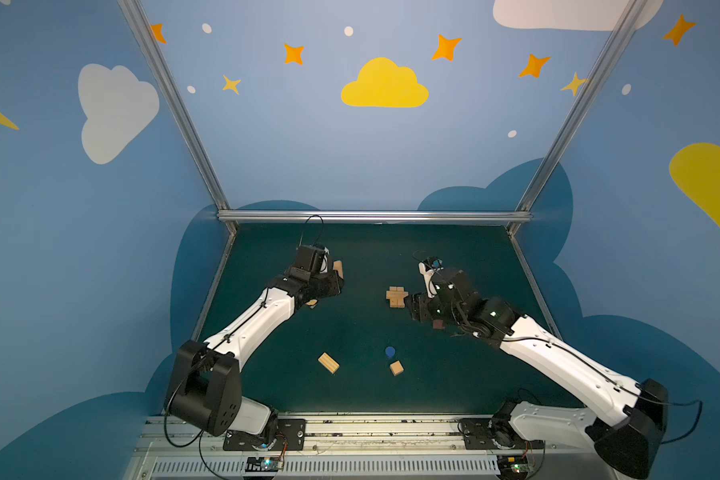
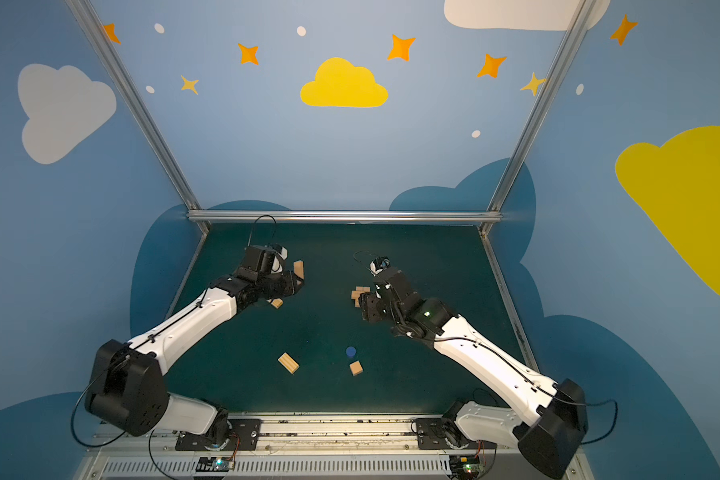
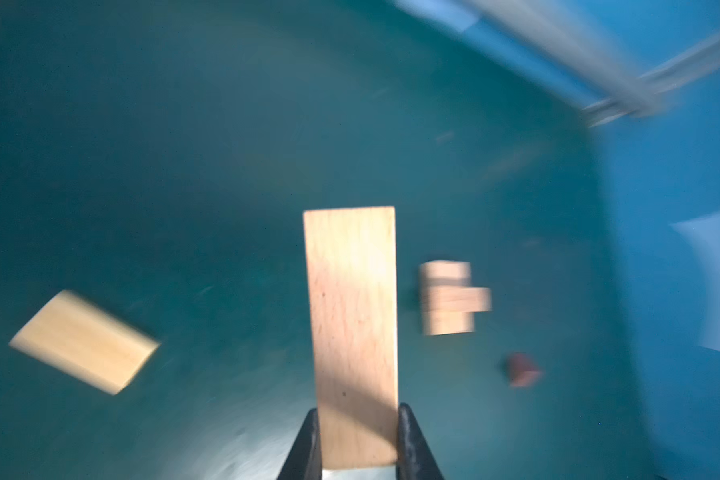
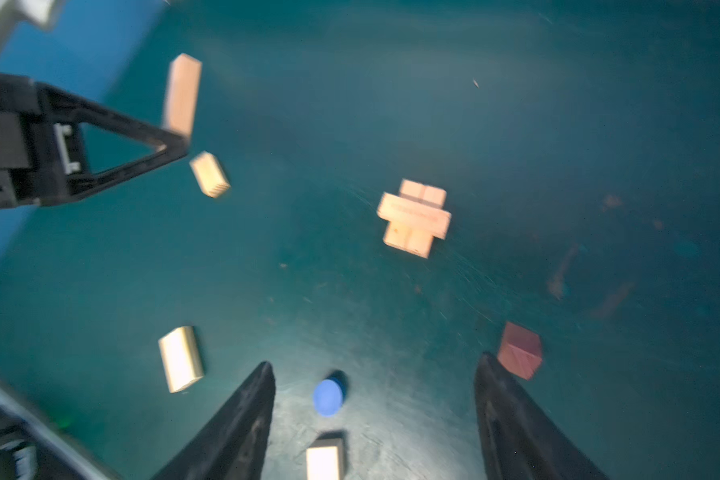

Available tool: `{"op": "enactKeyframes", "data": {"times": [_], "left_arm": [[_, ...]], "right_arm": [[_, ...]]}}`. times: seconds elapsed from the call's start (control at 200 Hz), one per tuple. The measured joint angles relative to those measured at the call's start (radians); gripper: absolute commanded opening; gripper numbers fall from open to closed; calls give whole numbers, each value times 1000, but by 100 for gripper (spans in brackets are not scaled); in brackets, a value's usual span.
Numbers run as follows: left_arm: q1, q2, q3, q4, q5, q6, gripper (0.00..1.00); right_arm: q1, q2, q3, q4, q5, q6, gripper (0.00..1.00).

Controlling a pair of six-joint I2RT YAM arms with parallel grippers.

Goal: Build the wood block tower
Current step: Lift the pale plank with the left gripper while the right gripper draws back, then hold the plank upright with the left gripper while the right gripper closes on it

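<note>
The wood block tower [image 1: 396, 296] [image 2: 358, 293] [image 3: 449, 297] [image 4: 414, 218] is a low cross of tan bars in mid-table. My left gripper [image 1: 336, 277] [image 2: 297, 279] [image 3: 358, 432] is shut on a tan bar [image 1: 339, 267] [image 2: 298, 268] [image 3: 352, 324] that sticks out past its fingers, held above the table well left of the tower. Just right of the tower, my right gripper [image 1: 411, 308] [image 2: 364, 307] [image 4: 375, 361] hangs open and empty. A dark reddish-brown cube [image 1: 438, 324] [image 3: 522, 370] [image 4: 519, 351] lies beside its finger.
Loose wood blocks lie on the green table [image 1: 350, 399]: a blue round piece [image 1: 389, 352] [image 2: 351, 351] [image 4: 328, 397], a tan cube [image 1: 396, 368] [image 2: 356, 368] [image 4: 324, 457], a tan bar [image 1: 328, 363] [image 2: 288, 363] [image 4: 180, 358] near the front, and another [image 1: 312, 303] [image 2: 277, 303] [image 3: 84, 340] under the left arm.
</note>
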Motion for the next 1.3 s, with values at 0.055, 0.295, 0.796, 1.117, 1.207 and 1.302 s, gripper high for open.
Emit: {"op": "enactKeyframes", "data": {"times": [0.055,0.295,0.796,1.117,1.207,1.302], "left_arm": [[0,-46,-3,55,68,6,4],[-1,-209,-18,319,310,-9,4],[-24,-353,-194,739,568,-151,4],[-41,-463,-198,814,610,-150,4],[-47,-467,-204,819,617,-150,4],[-55,-468,-210,820,624,-150,4]], "right_arm": [[-8,-53,-29,63,-39,-22,69],[-85,-234,-101,346,-280,-80,69],[-111,-130,-85,772,-736,72,64],[-109,3,-6,893,-880,181,59],[-102,38,21,908,-912,199,57],[-90,65,45,918,-942,209,56]]}}
